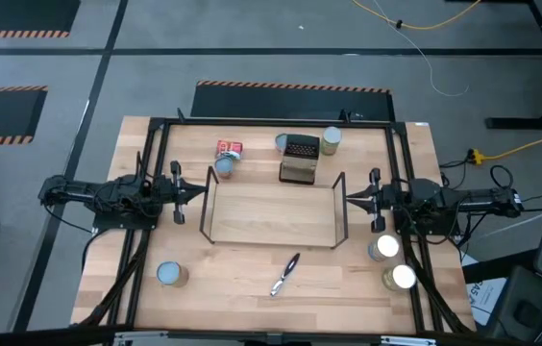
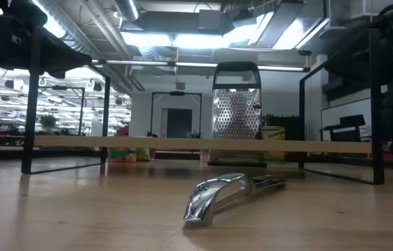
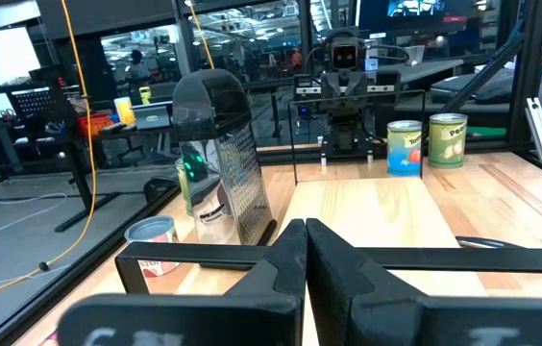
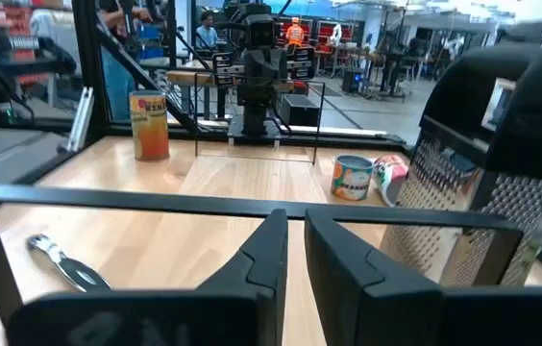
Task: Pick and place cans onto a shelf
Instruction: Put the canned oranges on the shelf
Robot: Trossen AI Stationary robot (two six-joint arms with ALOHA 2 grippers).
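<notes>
Look at the high view: your shelf (image 1: 271, 213) sits in the middle of the frame, its wooden board bare. The left gripper (image 1: 197, 192) hangs just off the shelf's left end with its fingers pressed together on nothing. The right gripper (image 1: 351, 199) mirrors it at the shelf's right end, fingers slightly open and empty. Each wrist view shows that arm's two dark fingers nearly touching, pointing across the shelf board at the other arm.

You have cans scattered around the shelf. A red-labelled can (image 1: 230, 149) lies on its side above the shelf, left of centre, with a blue-topped can (image 1: 223, 168) just beside it, close to the shelf's upper left corner. Another can (image 1: 283, 143) stands touching or just beside the grater (image 1: 299, 160), on its upper left, and a green-labelled can (image 1: 331, 140) stands at the grater's upper right. One can (image 1: 171, 275) stands alone at lower left. Two shiny-topped cans (image 1: 383, 248) and (image 1: 401, 278) stand together at lower right, below the right gripper.

A metal tool (image 1: 285, 274) lies below the shelf, near centre; in the low view it fills the foreground with the grater behind the shelf board.
</notes>
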